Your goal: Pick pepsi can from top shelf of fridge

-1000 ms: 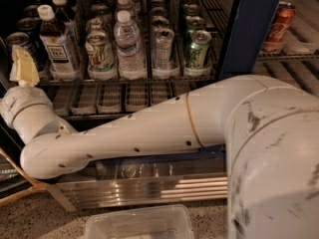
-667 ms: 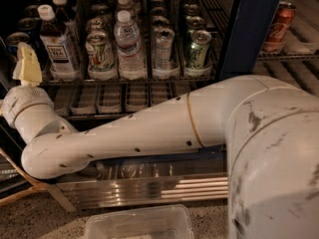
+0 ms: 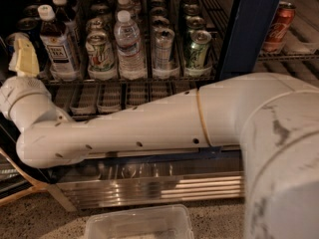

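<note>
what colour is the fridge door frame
Dark blue, in the camera view. The gripper sits far left of the door frame.

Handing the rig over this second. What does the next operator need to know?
Gripper: raised at the far left end of the top shelf inside the fridge; grasp not confirmed from this view.
Pepsi can: likely the dark can right behind the gripper, mostly hidden, standing on the shelf.
Done: arm extended to the shelf.
Left: secure the can and draw it out, keeping clear of the tea bottle beside it.
</note>
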`<state>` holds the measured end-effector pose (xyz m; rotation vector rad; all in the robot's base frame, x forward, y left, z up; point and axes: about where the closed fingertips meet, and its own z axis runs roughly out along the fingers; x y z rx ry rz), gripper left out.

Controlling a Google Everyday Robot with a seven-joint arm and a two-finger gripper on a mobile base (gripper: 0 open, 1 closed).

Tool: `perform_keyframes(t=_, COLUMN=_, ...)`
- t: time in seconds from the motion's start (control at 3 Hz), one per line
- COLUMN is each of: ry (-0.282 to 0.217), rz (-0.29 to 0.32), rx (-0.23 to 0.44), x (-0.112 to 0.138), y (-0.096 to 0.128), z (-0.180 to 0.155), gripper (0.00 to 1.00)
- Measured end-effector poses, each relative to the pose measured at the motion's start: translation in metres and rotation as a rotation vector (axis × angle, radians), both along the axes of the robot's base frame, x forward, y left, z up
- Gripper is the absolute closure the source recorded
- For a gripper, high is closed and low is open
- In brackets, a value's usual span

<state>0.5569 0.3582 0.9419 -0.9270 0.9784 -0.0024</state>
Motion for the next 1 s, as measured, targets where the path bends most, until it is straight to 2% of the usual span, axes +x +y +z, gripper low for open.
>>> perform_keyframes(t=0.33, ry=-0.005, rz=-0.031, rx=-0.025, x=0.009, y=-0.025, z=0.084, gripper=0.00)
perform_keyframes(t=0.67, ry=-0.052, rz=-0.007, rx=-0.133, x=-0.010, y=-0.033, z=0.138, gripper=0.12)
perform_keyframes(t=1.0, ry=0.010, rz=0.082, rx=-0.243, x=-0.026, y=-0.031, z=0.119, gripper=0.19)
